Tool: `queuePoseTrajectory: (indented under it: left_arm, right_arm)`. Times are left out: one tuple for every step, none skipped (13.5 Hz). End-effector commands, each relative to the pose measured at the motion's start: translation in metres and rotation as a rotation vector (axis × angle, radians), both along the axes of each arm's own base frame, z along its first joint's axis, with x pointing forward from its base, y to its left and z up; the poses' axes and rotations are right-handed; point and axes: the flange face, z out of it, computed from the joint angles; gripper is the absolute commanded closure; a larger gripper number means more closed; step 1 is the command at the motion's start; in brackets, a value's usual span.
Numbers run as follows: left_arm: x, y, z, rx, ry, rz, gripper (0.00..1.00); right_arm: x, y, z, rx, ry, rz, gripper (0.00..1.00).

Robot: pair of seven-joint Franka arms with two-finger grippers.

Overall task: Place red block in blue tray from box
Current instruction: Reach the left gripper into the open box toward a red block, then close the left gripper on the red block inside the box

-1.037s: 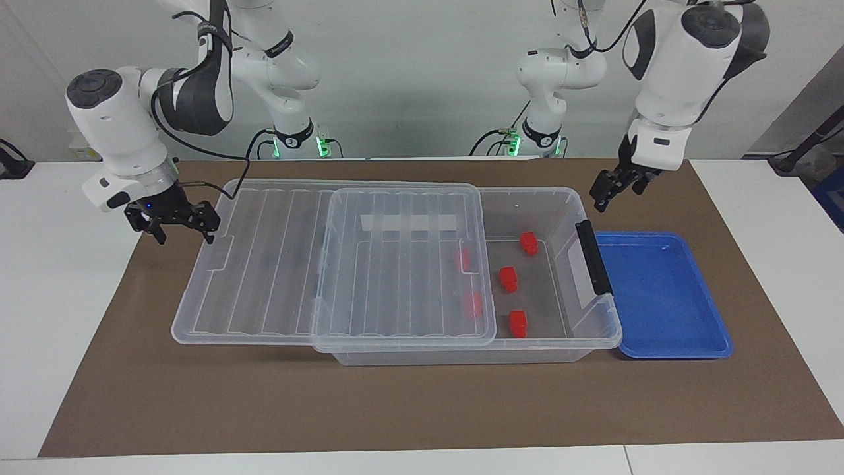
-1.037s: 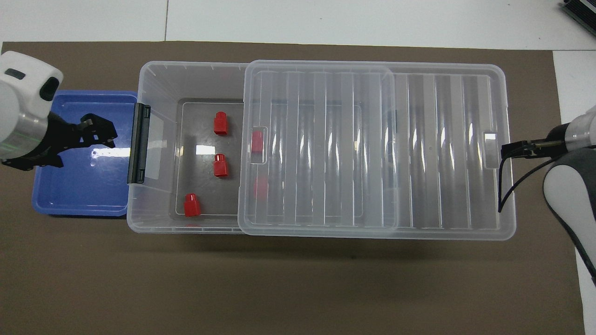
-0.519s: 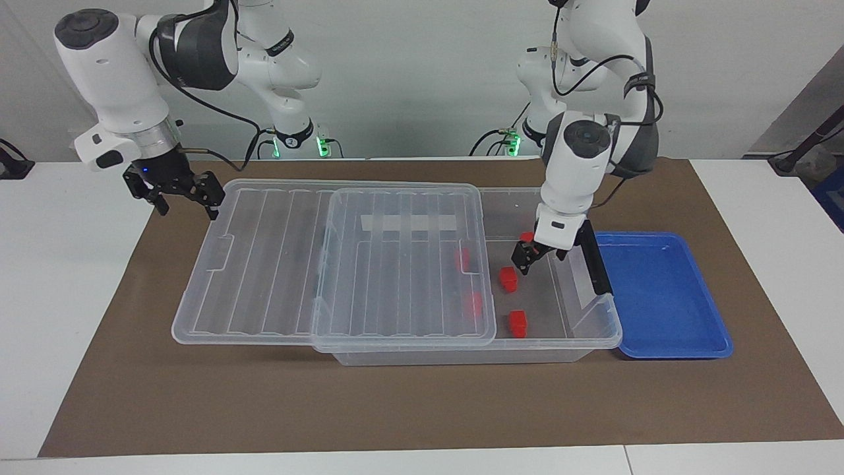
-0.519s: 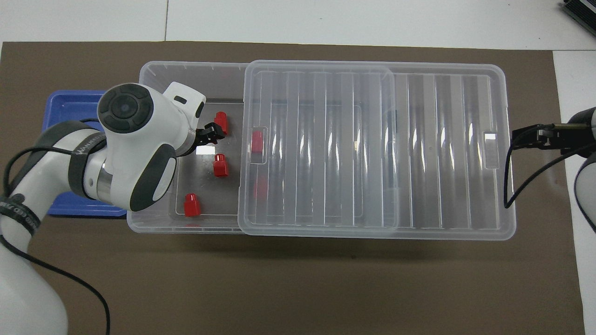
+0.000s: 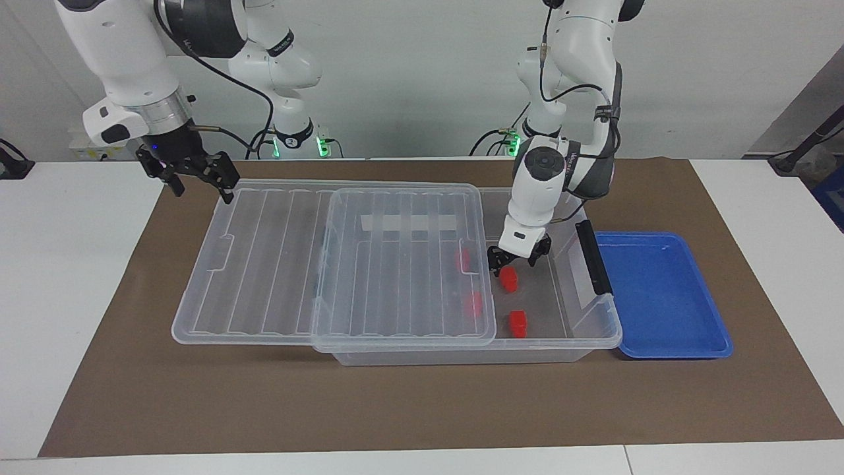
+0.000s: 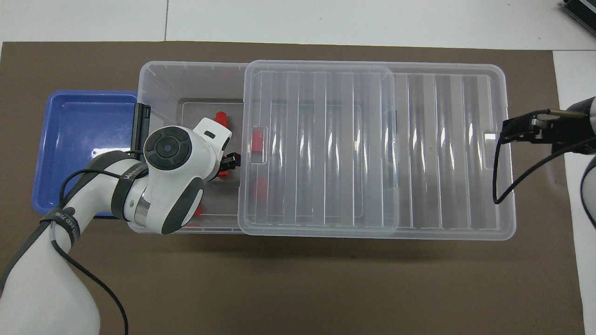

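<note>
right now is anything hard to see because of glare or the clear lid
Facing view: two red blocks under the lid show only as pale smears, while the red block below the left tool is crisp. Overhead view: white glints streak the lid's ribs and the left arm hides most of the open box floor.

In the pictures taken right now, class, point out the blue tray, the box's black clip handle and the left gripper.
blue tray [image 5: 659, 297]: facing view, bare floor.
black clip handle [image 5: 593, 257]: facing view, middle of the bar.
left gripper [image 5: 519, 260]: facing view, between its fingertips, over a red block in the box.

Left end effector [image 5: 513, 258] open over red block [image 5: 508, 280] in box [image 5: 593, 333].
</note>
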Motion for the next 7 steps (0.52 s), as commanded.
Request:
queuePoseTrajectory:
  left_arm:
    - [-0.008,-0.002,-0.009,-0.009,-0.047,-0.020,0.00]
    - [-0.007,-0.003,-0.014,-0.014,-0.052,-0.019,0.01]
    - [-0.007,-0.002,-0.017,-0.014,-0.052,-0.020,0.02]
    - [-0.006,-0.002,-0.019,-0.016,-0.054,-0.020,0.03]
    - [-0.005,-0.001,-0.020,-0.017,-0.055,-0.019,0.04]
    - [-0.004,0.000,-0.021,-0.018,-0.057,-0.019,0.05]
    - [-0.003,0.001,-0.021,-0.021,-0.062,-0.016,0.11]
  right_arm:
    - [-0.004,0.004,0.004,0.005,0.012,-0.015,0.00]
    - [-0.004,0.004,0.004,0.005,0.012,-0.009,0.00]
    - [-0.005,0.004,0.006,0.006,0.009,-0.007,0.00]
    - [-0.005,0.003,0.007,0.006,0.007,-0.009,0.00]
    - [-0.005,0.002,0.006,0.006,0.009,-0.009,0.00]
    - [-0.007,-0.001,0.005,0.005,0.027,-0.011,0.00]
    - [-0.011,-0.003,0.004,0.004,0.044,-0.009,0.00]
